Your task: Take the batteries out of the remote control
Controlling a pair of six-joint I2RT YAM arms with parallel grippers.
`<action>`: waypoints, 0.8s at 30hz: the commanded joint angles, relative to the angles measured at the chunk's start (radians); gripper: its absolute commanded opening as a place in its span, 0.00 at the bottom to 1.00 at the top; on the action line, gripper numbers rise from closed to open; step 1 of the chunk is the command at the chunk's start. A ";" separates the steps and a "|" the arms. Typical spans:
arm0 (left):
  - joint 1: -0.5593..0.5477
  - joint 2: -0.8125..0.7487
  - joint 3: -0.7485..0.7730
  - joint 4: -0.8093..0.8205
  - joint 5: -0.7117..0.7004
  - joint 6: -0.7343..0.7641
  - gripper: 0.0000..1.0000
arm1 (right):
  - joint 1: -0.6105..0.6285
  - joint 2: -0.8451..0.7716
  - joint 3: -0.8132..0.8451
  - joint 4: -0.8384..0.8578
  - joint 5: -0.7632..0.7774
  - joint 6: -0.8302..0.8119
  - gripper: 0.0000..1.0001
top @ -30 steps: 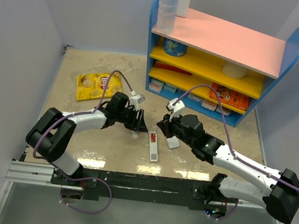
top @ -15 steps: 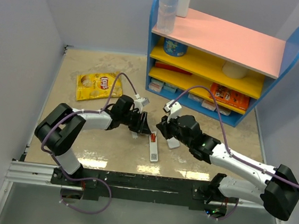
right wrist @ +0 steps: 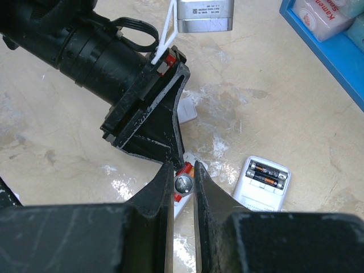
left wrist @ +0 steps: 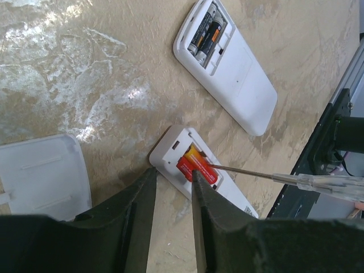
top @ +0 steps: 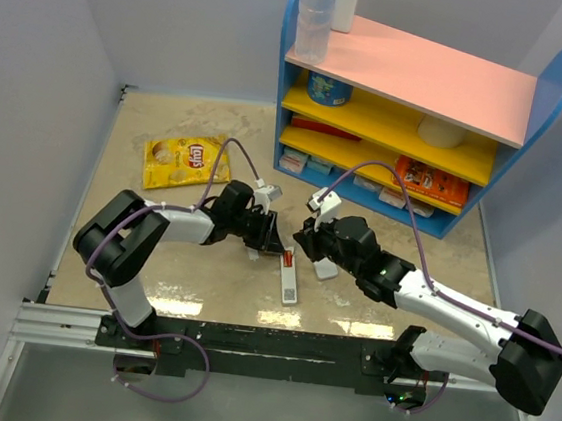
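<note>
Centre of the marbled beige surface is crowded right now. The slim white remote control lies back-up, running near to far, its far end between the two tools. The red-orange batteries sit in the open slot at that far end.

Just right of the remote lies a wider white rounded device, its own dark cells showing. Just left lies a flat white cover piece. So it is tight on both sides. There is open room towards the near side, up to the black rail, and across the left half. A yellow crisp bag lies well off at the far left, and the blue shelf unit walls in the far right.

The left arm is folded hard, elbow out left, forearm running right. The left tool points down over the remote's far end, fingers a little apart, nothing between them.

The right arm stretches long and low from the near right. The right tool is pressed together on a thin pale stick, whose tip is touching the batteries in the slot.
</note>
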 commanded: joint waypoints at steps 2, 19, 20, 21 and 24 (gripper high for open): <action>-0.009 0.024 0.017 0.054 0.022 -0.005 0.34 | 0.002 -0.012 0.033 0.023 -0.015 -0.013 0.00; -0.019 0.028 0.004 0.068 0.025 -0.007 0.30 | 0.000 0.028 0.019 0.081 -0.025 -0.026 0.00; -0.017 0.028 0.004 0.069 0.024 -0.008 0.30 | 0.002 0.036 0.016 0.081 -0.025 -0.029 0.00; -0.017 0.030 0.004 0.068 0.022 -0.008 0.30 | 0.002 0.039 0.015 0.081 -0.021 -0.032 0.00; -0.019 0.033 0.006 0.068 0.022 -0.010 0.29 | 0.000 0.051 -0.004 0.093 -0.015 -0.038 0.00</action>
